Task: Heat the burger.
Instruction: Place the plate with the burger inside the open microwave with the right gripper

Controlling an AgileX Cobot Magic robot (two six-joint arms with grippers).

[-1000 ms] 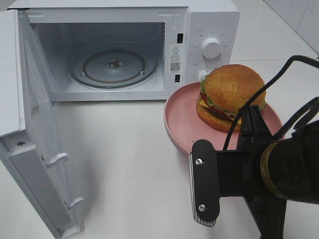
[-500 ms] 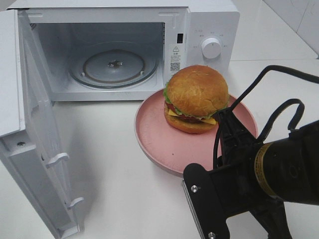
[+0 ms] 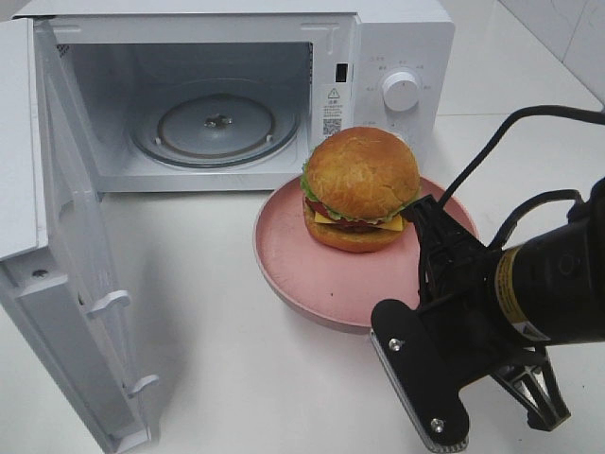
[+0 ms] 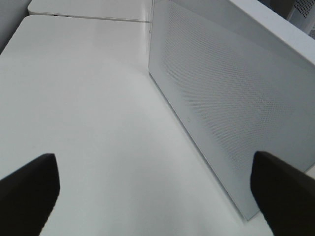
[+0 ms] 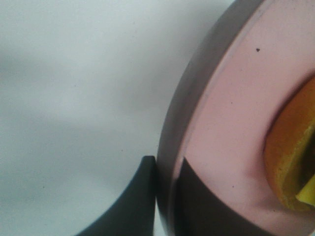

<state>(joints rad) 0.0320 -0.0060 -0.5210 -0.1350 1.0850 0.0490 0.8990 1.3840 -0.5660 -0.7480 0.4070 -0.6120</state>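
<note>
The burger (image 3: 362,184), with its golden bun, lettuce and cheese, sits on a shallow pink plate (image 3: 302,255) in front of the open microwave (image 3: 397,47). My right gripper (image 3: 427,216) is shut on the plate's right rim. In the right wrist view the right gripper (image 5: 167,169) pinches the pink plate's rim (image 5: 216,123), one finger outside and one inside, and the burger (image 5: 290,157) shows at the edge. My left gripper (image 4: 157,196) stands open over bare table beside the microwave's white wall (image 4: 236,98). It is out of the exterior high view.
The microwave door (image 3: 66,246) swings out wide on the left, down to the table's front. The glass turntable (image 3: 217,123) lies bare inside the cavity. A round knob (image 3: 401,91) is on the control panel behind the burger. The right arm's cables (image 3: 529,151) arch at the right.
The right gripper has carried the plate and burger to the left, to just in front of the microwave's opening. The left gripper has not moved.
</note>
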